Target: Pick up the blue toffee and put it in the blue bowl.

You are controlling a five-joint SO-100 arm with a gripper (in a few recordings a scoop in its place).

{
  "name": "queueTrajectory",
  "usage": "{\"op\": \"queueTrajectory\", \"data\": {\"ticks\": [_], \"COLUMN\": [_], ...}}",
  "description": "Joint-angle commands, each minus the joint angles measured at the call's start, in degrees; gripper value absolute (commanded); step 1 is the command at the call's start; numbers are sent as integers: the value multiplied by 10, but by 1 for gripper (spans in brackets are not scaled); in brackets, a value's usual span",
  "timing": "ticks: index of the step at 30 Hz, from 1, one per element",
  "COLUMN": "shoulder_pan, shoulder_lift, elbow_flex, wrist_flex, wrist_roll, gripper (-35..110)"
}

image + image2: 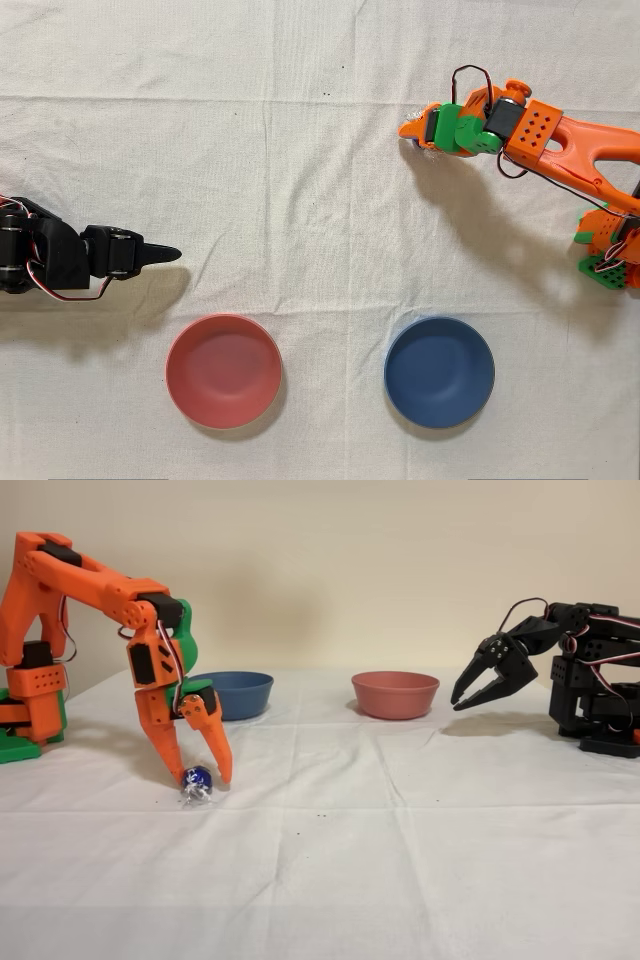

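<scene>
Blue toffee sits on the white cloth, down between the two orange fingers of my gripper in the fixed view; the fingers straddle it with their tips at the cloth, spread a little wider than the candy, and I cannot tell whether either one touches the wrapper; nothing is lifted. From overhead the gripper points left near the top right of the picture, and I see just a sliver of blue at its lower edge and crinkled clear wrapper at both its upper and lower edges; the arm covers the rest. I can read no writing, brand or label on the candy, the bowls or either arm. The blue bowl rests low in the overhead view, well apart from the toffee, with open cloth between them; in the fixed view it stands behind the orange arm, partly hidden by the gripper. Beside it, to its left from overhead, lies the pinkish-red bowl; both look bare inside. The idle black arm waits at the left edge from overhead, its pincer pointing right above the red bowl.
</scene>
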Motion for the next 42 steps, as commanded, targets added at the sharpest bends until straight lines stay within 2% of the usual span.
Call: {"op": "queueTrajectory", "data": {"ticks": [1,27,31,37,42], "shoulder_pan": [9,11,13,26,38], "shoulder_lift": [18,6,6,9,7], "elbow_flex": [-17,-29,-29,-33,-32], "wrist_flex": [1,1,0,-1,-1], "wrist_roll": [-9,-32,-33,-31,-36], "gripper": [33,16,16,29,30]}}
